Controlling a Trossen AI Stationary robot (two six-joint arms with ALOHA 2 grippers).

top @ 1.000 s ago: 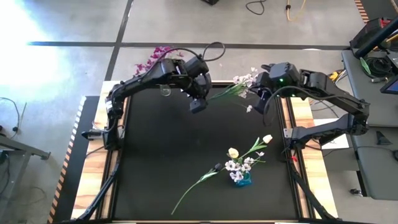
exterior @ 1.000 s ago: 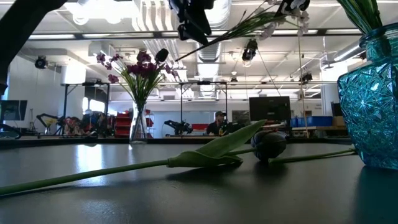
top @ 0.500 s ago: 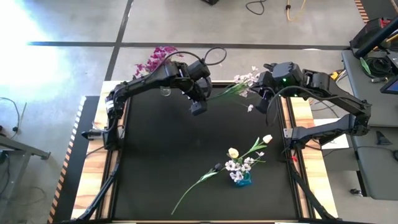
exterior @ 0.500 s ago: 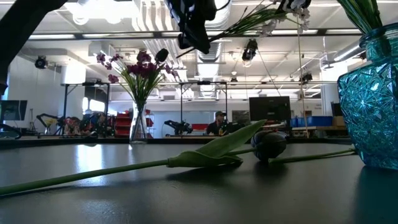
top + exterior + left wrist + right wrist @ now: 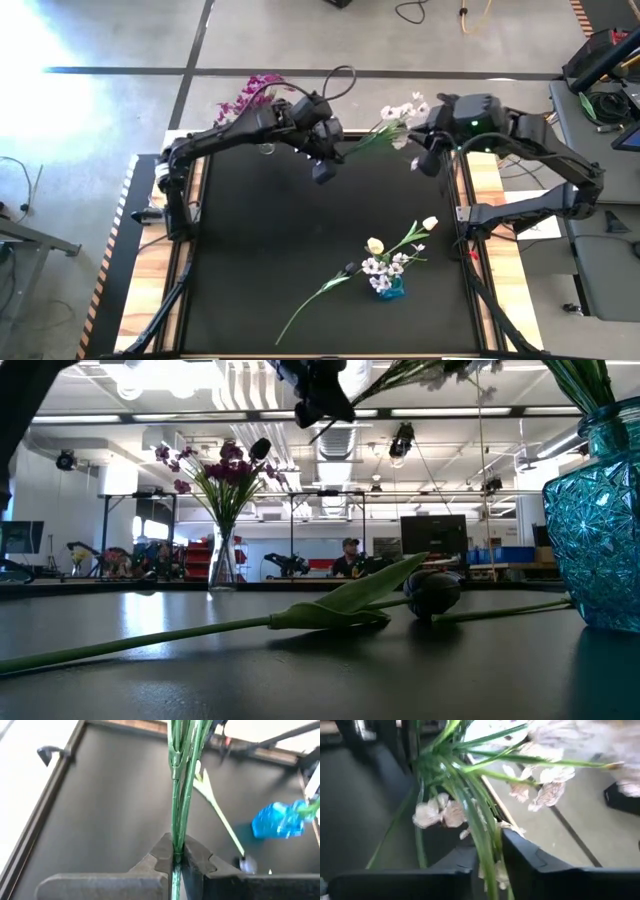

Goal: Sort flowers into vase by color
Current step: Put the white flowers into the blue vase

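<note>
A white-blossomed flower (image 5: 385, 130) hangs in the air over the table's far edge, its blossoms (image 5: 405, 108) toward the right arm. My left gripper (image 5: 322, 168) is shut on the flower's green stem. My right gripper (image 5: 489, 865) stands open near the blossom end, with stems and leaves passing between its fingers. A dark-budded flower (image 5: 345, 268) lies flat on the black mat. A blue vase (image 5: 388, 285) holds white blossoms and cream tulips. A clear vase (image 5: 222, 555) with magenta flowers (image 5: 250, 95) stands at the far left. My left gripper pinches the flower's green stem (image 5: 175, 847) between its two fingers, near the stem's lower end. The stem runs on straight out past the fingertips, and the flower is lifted clear of the table. My right gripper has the leafy stems (image 5: 482, 840) in the gap between its fingers; whether they touch, I cannot tell.
The dark-budded flower's long stem (image 5: 150, 640) stretches across the mat's near middle. The blue vase (image 5: 600, 520) stands near right. Wooden table borders (image 5: 485, 190) flank the mat. Beyond the table is a workshop with a person seated at monitors (image 5: 350, 555).
The flower's blossom end has swung toward the table's far edge, so the flower now lies more slanted. My right gripper has moved toward the far right with it. My left gripper has shifted slightly to the right at the stem.
</note>
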